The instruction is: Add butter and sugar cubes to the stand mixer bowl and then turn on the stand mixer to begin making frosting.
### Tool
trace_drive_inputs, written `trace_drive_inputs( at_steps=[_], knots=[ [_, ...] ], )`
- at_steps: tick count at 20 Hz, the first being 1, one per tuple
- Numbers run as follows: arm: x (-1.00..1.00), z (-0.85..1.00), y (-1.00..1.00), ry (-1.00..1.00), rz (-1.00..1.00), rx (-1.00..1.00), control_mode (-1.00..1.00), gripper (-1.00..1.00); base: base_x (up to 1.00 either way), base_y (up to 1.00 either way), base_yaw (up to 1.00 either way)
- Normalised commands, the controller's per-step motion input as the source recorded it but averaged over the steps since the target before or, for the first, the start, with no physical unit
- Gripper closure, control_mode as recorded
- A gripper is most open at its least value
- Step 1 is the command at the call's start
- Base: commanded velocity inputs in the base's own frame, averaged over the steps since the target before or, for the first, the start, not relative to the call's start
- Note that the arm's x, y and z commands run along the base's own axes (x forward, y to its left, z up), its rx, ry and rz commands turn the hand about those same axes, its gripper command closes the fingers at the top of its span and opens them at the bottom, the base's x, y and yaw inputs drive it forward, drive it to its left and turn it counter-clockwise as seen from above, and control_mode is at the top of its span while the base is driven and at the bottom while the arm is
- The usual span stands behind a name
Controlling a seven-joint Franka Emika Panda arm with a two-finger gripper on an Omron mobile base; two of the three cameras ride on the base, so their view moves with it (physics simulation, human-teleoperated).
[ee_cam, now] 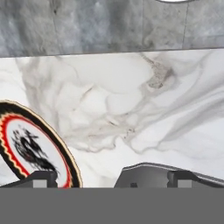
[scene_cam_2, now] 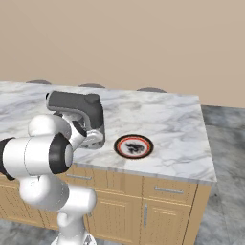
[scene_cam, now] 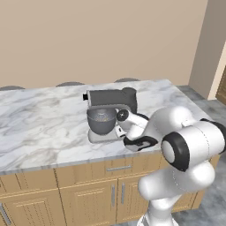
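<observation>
The stand mixer (scene_cam: 111, 99) stands mid-counter, its dark boxy head over the grey metal bowl (scene_cam: 101, 122). Pale specks lie inside the bowl, too small to tell as butter or sugar cubes. My gripper (scene_cam: 121, 131) sits low at the mixer's right side, beside its column (scene_cam_2: 97, 120) and over the flat base (scene_cam: 104, 136). In the hand view the two fingertips (ee_cam: 42, 177) stand far apart with nothing between them, so the gripper (ee_cam: 112, 177) is open. A dark grey edge of the mixer base (ee_cam: 162, 171) lies just ahead of the right fingertip.
A flat red-rimmed plate (scene_cam_2: 134, 146) with a dark pattern lies on the marble counter (scene_cam_2: 172, 124) to the right of the mixer, also seen as the plate (ee_cam: 30, 148). Wooden cabinets run below the counter's front edge. Stool tops peek over the far edge.
</observation>
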Motion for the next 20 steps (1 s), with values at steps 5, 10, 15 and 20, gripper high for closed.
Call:
trace_drive_inputs(
  at_steps=[5, 10, 15, 20],
  knots=[
    [0.25, -0.02, 0.00, 0.00, 0.00, 0.00, -1.00, -1.00, 0.00, 0.00, 0.00],
    [0.24, -0.01, 0.00, 0.00, 0.00, 0.00, -1.00, -1.00, 0.00, 0.00, 0.00],
    [0.20, -0.11, 0.00, 0.00, 0.00, 0.00, -1.00, -1.00, 0.00, 0.00, 0.00],
    [0.18, -0.20, 0.00, 0.00, 0.00, 0.00, -1.00, -1.00, 0.00, 0.00, 0.00]
  ],
)
